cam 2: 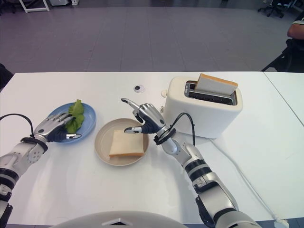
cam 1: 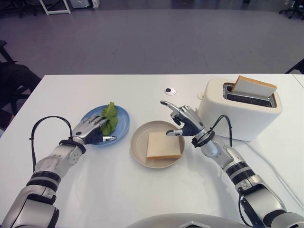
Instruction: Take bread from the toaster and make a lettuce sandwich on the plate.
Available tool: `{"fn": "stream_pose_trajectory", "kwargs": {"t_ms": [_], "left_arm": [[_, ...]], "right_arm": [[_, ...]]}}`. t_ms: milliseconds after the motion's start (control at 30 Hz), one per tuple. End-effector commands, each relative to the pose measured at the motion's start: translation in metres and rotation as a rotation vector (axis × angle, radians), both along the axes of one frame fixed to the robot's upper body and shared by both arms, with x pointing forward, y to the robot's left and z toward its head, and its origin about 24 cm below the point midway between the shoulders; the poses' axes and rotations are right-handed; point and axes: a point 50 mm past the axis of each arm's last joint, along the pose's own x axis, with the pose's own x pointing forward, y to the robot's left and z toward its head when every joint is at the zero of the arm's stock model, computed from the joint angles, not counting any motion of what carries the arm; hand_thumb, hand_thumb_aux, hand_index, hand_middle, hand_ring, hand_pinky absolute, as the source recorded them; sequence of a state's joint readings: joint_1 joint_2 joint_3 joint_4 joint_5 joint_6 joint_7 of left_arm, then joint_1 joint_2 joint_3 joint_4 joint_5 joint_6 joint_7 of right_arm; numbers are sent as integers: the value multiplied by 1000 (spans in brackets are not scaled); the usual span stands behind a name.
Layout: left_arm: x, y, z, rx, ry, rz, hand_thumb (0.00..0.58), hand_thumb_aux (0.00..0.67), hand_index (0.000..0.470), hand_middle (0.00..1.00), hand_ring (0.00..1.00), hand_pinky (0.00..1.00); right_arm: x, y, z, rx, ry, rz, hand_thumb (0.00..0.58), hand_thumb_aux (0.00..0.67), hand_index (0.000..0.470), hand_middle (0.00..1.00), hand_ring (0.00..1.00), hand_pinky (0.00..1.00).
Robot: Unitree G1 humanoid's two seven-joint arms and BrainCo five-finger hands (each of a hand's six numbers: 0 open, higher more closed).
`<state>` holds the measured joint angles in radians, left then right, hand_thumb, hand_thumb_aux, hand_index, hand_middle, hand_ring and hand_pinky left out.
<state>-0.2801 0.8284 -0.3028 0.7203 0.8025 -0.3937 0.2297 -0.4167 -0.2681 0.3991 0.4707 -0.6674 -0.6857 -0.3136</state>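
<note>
A slice of bread (cam 1: 164,145) lies flat on the beige plate (cam 1: 138,141) in the middle of the table. A second slice (cam 1: 253,86) sticks up out of the white toaster (cam 1: 242,114) at the right. Green lettuce (cam 1: 109,118) rests on a blue plate (cam 1: 123,118) at the left. My left hand (cam 1: 92,129) sits at the blue plate's near edge, fingers spread at the lettuce's lower end. My right hand (cam 1: 184,121) hovers partly closed just right of and above the beige plate, holding nothing, between the plate and the toaster.
A small round black-and-white disc (cam 1: 169,90) lies on the table behind the plates. The toaster's cable (cam 1: 266,166) runs along the table at the right. The table's right edge lies close to the toaster.
</note>
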Motion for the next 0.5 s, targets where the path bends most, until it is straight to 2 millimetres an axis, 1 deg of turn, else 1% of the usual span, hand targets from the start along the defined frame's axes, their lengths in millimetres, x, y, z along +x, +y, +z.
{"fn": "stream_pose_trajectory", "kwargs": {"t_ms": [33,67,100,133,400,500], "left_arm": [[-3,-3,-11,-3,65,-19,531,476,334,0,0,0],[-3,-4,-11,-12,64,-28,563,554,389,0,0,0],[-3,-6,-11,-23,61,-40,580,670,470,0,0,0],[-3,-8,-10,-36,54,-53,580,670,470,0,0,0],[2,-16,5,-129,-74,-128,580,670,470,0,0,0],[7,-19,19,-171,-167,-152,580,670,470,0,0,0]], "right_arm": [[-1,-4,6,50,0,-6,0,0,0,557,557,557],[-1,-4,7,56,0,-7,0,0,0,278,278,278],[-2,-4,8,62,-3,-9,0,0,0,59,59,59],[-2,-5,9,67,-5,-10,0,0,0,0,0,0],[-2,-7,14,90,-23,-18,0,0,0,0,0,0],[-3,-8,19,108,-40,-19,0,0,0,0,0,0]]}}
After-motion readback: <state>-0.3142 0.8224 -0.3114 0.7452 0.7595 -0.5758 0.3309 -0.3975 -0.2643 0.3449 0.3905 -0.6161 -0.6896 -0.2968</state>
